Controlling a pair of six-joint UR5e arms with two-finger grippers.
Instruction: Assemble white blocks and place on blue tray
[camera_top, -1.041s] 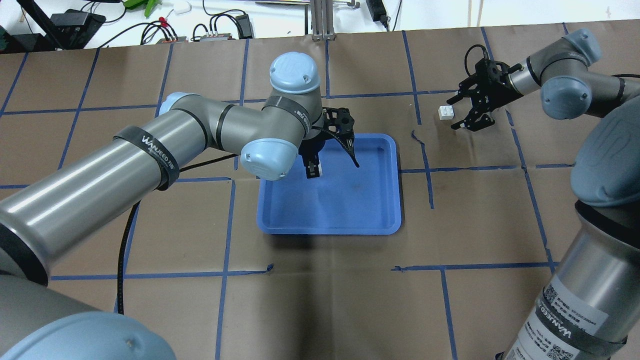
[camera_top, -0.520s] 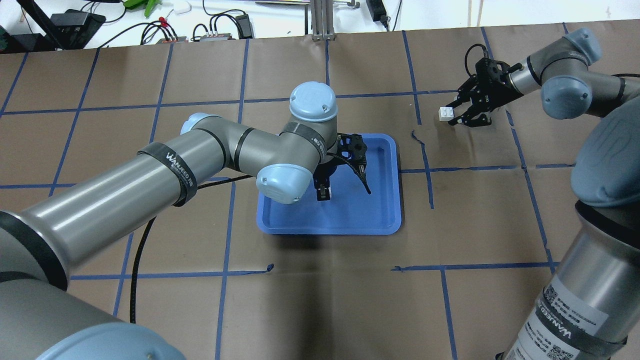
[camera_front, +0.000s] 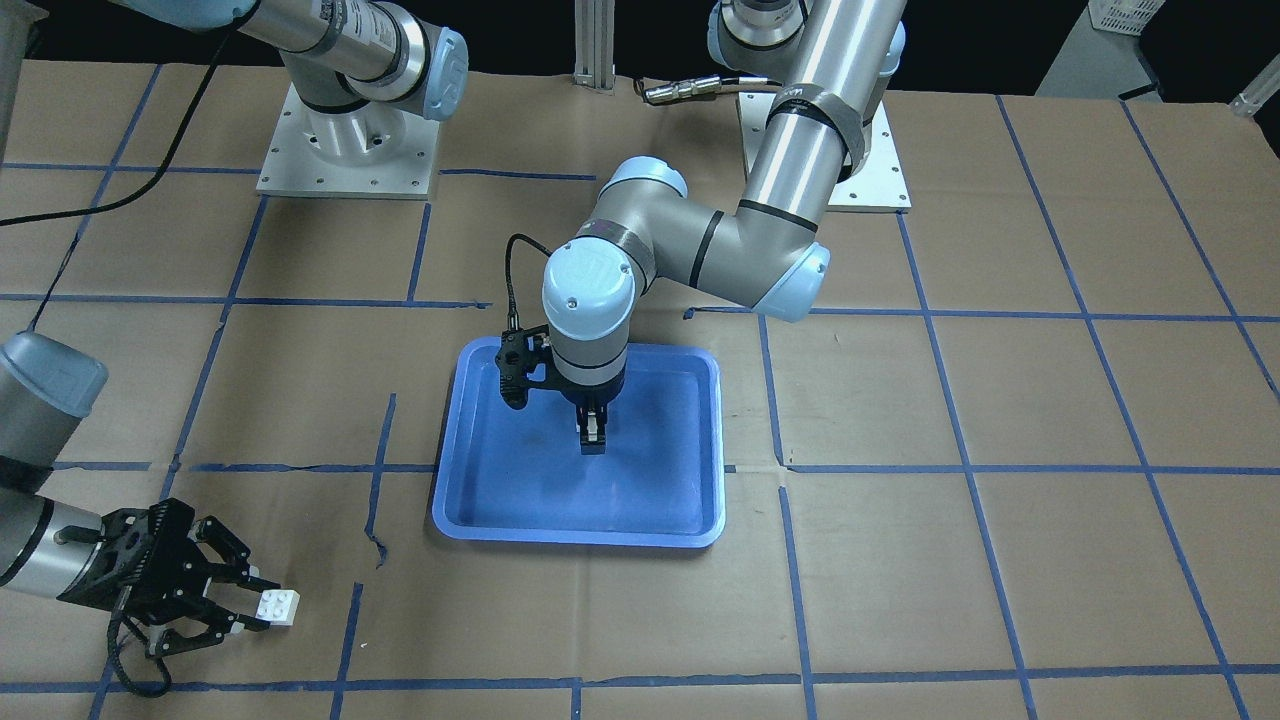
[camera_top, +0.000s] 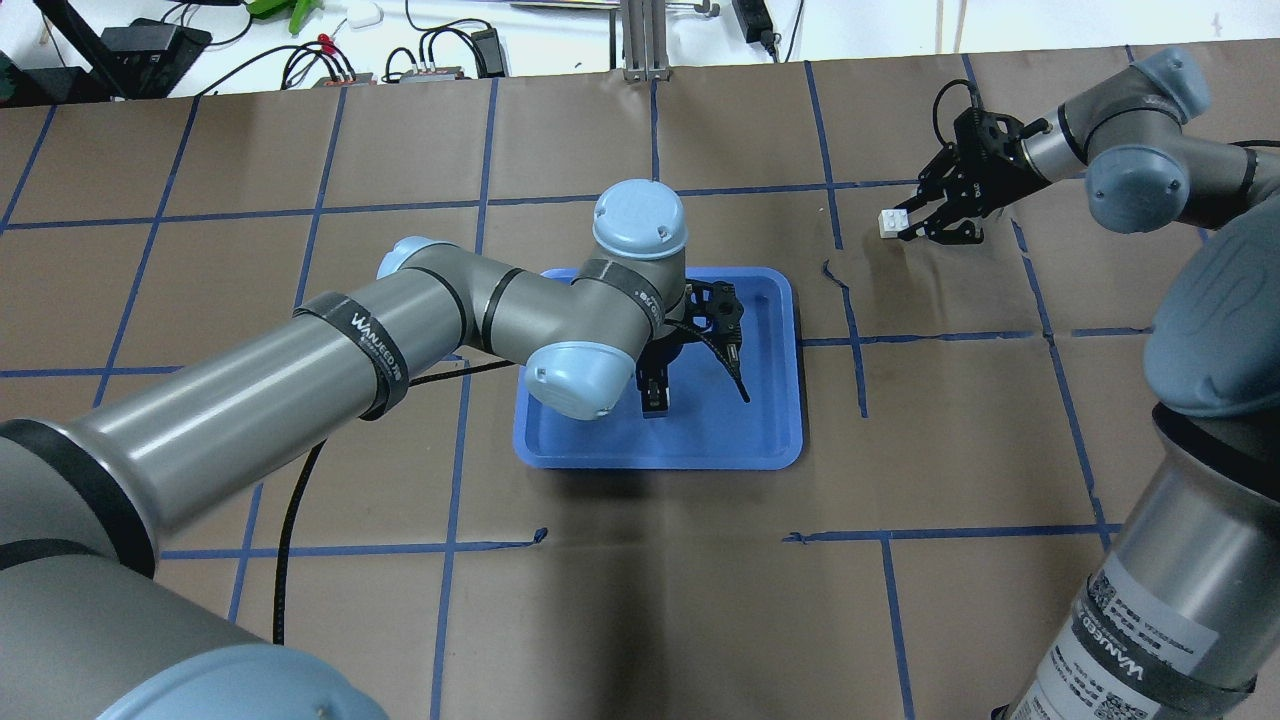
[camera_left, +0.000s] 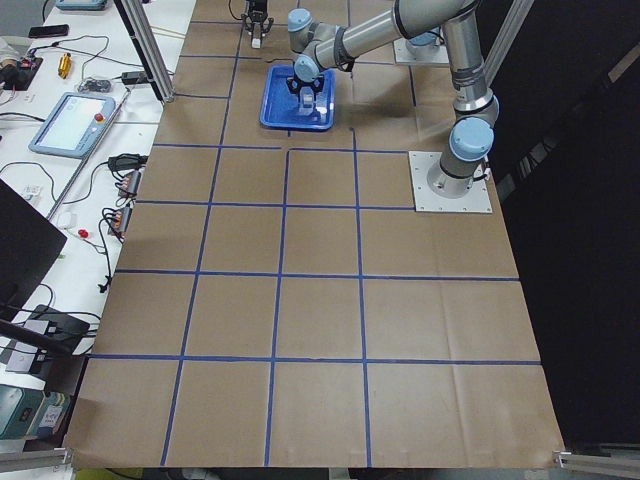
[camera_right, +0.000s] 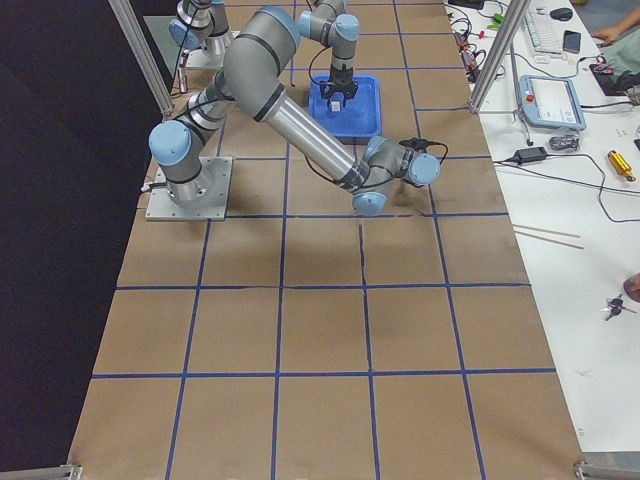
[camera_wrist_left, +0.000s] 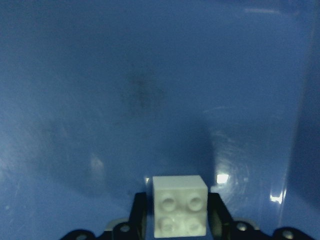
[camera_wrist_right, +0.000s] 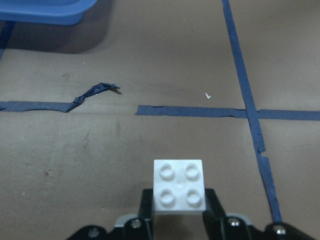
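Your bench (camera_top: 700, 600) is covered in brown paper squared off with blue tape (camera_top: 350, 550).

At the left of the overhead view, the left arm reaches in over the blue tray (camera_top: 660, 462) with its wrist pointing down. The left fingers (camera_wrist_left: 139, 217) are opening around the left white block (camera_wrist_left: 179, 212), one finger on each side. That block rests on the tray's floor, towards the middle. It looks to be resting on the plastic, though you can't be sure from these views that it is touching.

Further right, past the tray's edge and well apart from it, the right arm comes in low over the bare paper. The right fingers (camera_wrist_right: 211, 202) are closed on the right white block (camera_wrist_right: 179, 192), gripping its two sides, with the four studs turned up at the wrist camera. You can't tell whether this block is lifted clear of the paper or resting on it.

So only the right arm has a block in hand, the left is letting go of its own, and that is as far as the job appears to have got. The two blocks are not joined, and only one of them is on the tray. What's left, as you'd judge it, is to bring the right block across, line up the studs, press the pair together on the tray and let go.
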